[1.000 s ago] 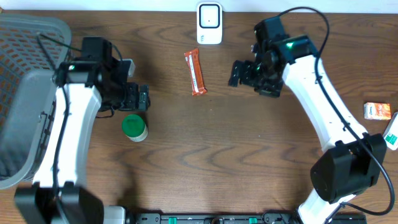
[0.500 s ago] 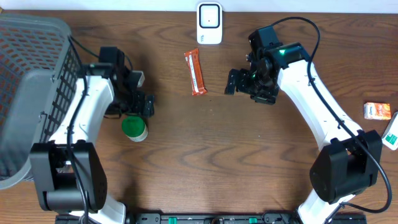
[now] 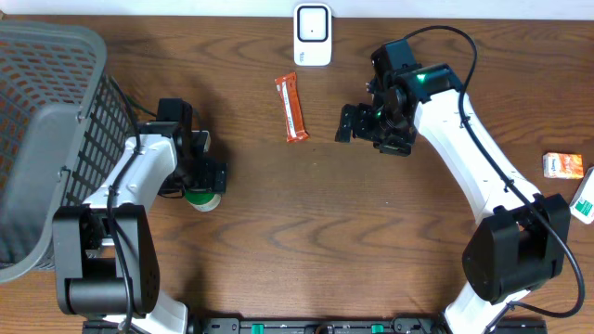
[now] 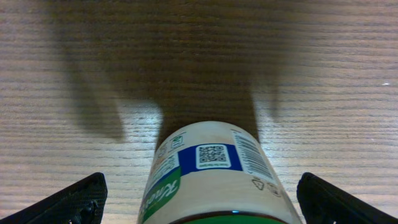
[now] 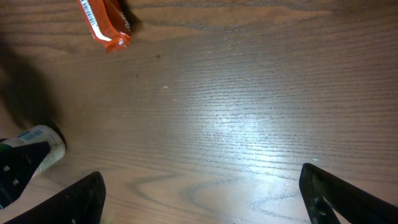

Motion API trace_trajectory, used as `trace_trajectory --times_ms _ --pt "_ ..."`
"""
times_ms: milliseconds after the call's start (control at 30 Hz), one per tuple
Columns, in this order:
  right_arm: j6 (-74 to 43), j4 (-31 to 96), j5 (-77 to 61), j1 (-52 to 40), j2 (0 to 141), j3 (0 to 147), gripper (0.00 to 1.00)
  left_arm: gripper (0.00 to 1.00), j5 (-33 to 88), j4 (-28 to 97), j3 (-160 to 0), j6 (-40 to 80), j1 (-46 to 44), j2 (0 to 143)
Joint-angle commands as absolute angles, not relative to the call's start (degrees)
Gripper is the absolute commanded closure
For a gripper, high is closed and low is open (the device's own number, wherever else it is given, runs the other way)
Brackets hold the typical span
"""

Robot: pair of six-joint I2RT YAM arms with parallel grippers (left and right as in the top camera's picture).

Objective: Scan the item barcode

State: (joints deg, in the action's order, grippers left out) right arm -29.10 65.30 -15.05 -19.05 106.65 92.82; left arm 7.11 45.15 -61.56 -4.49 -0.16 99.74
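shows the left hand (image 3: 208, 174) released and spread wide, gripping nothing, poised directly above a green-lidded jar (image 3: 199, 197) that stands at the left of the wooden surface (image 3: 325, 241). places the jar, in the left wrist view, centred between the two fingertips and close beneath them, with a clear gap to either finger and no contact. reveals a cream label with a blue band, a square code and a barcode strip down its right side. catches the right hand (image 3: 345, 122) likewise open and empty, hanging over bare wood just right of an orange snack bar (image 3: 291, 109), apart from it. sets a white scanner (image 3: 313, 35) at the far edge, beyond the bar's upper end and well apart from the jar. frames a grey mesh basket (image 3: 56, 102) at far left and a small orange box (image 3: 564, 165) near the right edge.
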Motion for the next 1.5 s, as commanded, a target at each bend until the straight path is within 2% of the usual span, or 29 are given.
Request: trace_trajectory --times_ms 0,167,233,400,533,633,733,900,1167,1233,1333,1467 --pt "-28.18 65.30 -15.53 -19.51 107.24 92.40 0.06 0.02 5.30 45.25 -60.84 -2.28 -0.23 98.85" --pt "-28.18 65.30 -15.53 -19.51 107.24 92.40 0.07 0.02 5.54 45.30 -60.80 -2.31 -0.19 98.85" --pt "-28.18 65.30 -15.53 -19.51 107.24 92.40 0.07 0.19 5.52 45.34 -60.80 -2.31 -0.19 98.85" --pt "-28.18 65.30 -15.53 -19.51 107.24 92.40 0.08 0.33 5.52 46.68 -60.82 -2.20 -0.19 98.85" --pt "-28.18 65.28 -15.51 -19.51 107.24 92.40 0.08 0.38 5.50 49.08 -60.82 0.82 -0.19 98.85" --pt "-28.16 65.28 -15.20 -19.51 107.24 92.40 0.08 0.38 5.52 49.87 -60.82 8.16 -0.21 98.85" --pt "-27.70 65.32 -14.87 -19.51 107.24 92.40 0.08 0.38 5.52 49.91 -60.82 19.77 -0.21 98.85" --pt "-27.53 65.56 -14.87 -19.51 107.24 92.40 0.08 0.34 5.54 49.10 -60.82 47.48 -0.23 98.85" --pt "-27.53 65.47 -14.85 -19.62 107.24 92.40 0.08 0.29 6.09 45.93 -60.82 79.42 -0.73 98.85" --pt "-27.53 65.32 -14.85 -19.62 107.24 92.40 0.08 0.15 8.38 45.71 -60.82 86.04 -0.75 98.85" --pt "-27.55 64.99 -14.57 -19.62 107.24 92.40 0.08 0.12 11.00 45.78 -60.82 92.66 -0.75 98.85" --pt "-27.55 64.69 -13.56 -19.62 107.24 92.40 0.09 0.00 18.24 45.76 -60.82 101.97 -1.06 98.85"
